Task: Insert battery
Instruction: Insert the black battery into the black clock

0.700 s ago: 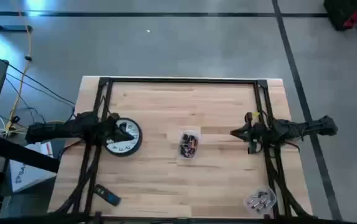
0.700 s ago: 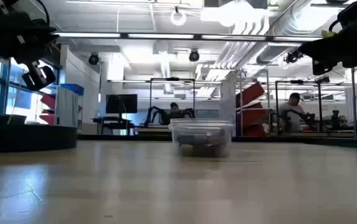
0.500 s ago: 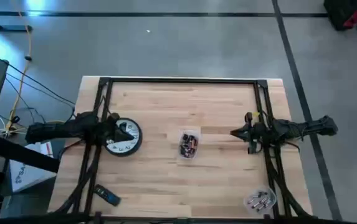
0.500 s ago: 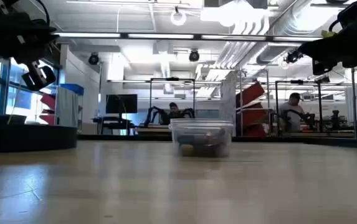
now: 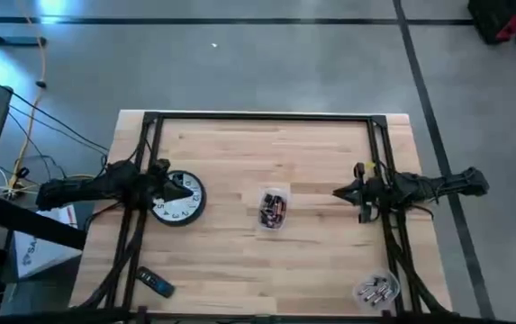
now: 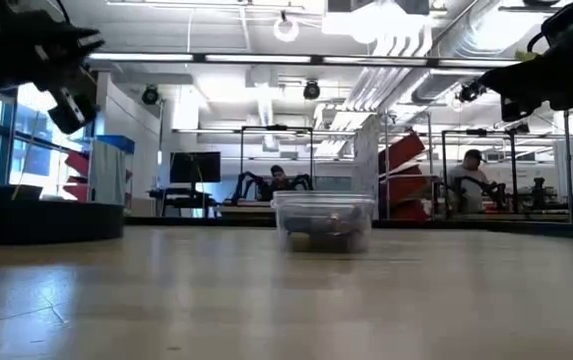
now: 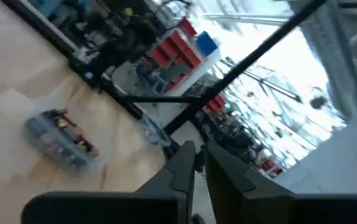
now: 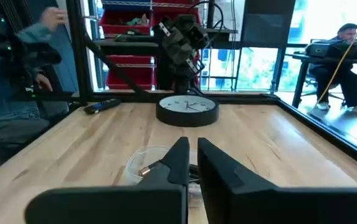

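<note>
A round wall clock (image 5: pixel 177 199) with a black rim lies face up on the table's left part; its dark rim (image 6: pixel 41 221) also shows in the low view. A small clear box of batteries (image 5: pixel 274 209) stands at the table's middle. My left gripper (image 5: pixel 184 186) hovers shut above the clock, touching nothing, with its wrist turned (image 7: pixel 198 163). My right gripper (image 5: pixel 337 192) hangs shut in the air right of the box, pointing toward it (image 8: pixel 192 154).
A second clear tub with silvery batteries (image 5: pixel 376 290) stands at the near right corner. A dark remote-like object (image 5: pixel 154 283) lies at the near left. Black frame rails (image 5: pixel 262 116) run along the table's far and side edges. People sit in the room beyond.
My left gripper has risen a little above the clock and turned about its wrist. The clock and the box have stayed in place.
</note>
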Tool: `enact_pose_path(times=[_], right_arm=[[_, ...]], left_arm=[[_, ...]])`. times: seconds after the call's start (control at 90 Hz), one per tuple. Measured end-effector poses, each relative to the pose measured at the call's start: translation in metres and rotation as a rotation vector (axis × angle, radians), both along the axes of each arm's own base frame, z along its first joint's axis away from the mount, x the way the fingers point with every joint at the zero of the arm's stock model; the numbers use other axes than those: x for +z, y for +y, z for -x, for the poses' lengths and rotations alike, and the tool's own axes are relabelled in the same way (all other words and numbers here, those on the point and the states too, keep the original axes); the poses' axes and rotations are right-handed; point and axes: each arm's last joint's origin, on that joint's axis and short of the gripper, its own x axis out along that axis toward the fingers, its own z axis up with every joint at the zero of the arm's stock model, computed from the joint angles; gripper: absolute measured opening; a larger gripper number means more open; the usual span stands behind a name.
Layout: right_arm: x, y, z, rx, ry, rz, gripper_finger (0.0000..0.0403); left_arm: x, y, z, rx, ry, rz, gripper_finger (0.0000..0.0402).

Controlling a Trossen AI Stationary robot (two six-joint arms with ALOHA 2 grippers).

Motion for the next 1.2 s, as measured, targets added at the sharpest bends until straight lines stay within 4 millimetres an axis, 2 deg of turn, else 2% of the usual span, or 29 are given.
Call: enact_pose_path(times=[1.133,1.2], right_arm=[[-0.0001,0.0001,-0.0001,0.002,0.001,0.0,0.0],[0.0,0.0001,0.0,0.002,0.001,0.0,0.0]], left_arm=[[-0.0047,0.0006,-0.0012,0.017,0.049,0.008,0.0019],[-0.0039,0.0021,-0.0014,0.073,0.041,0.013,0.0019]])
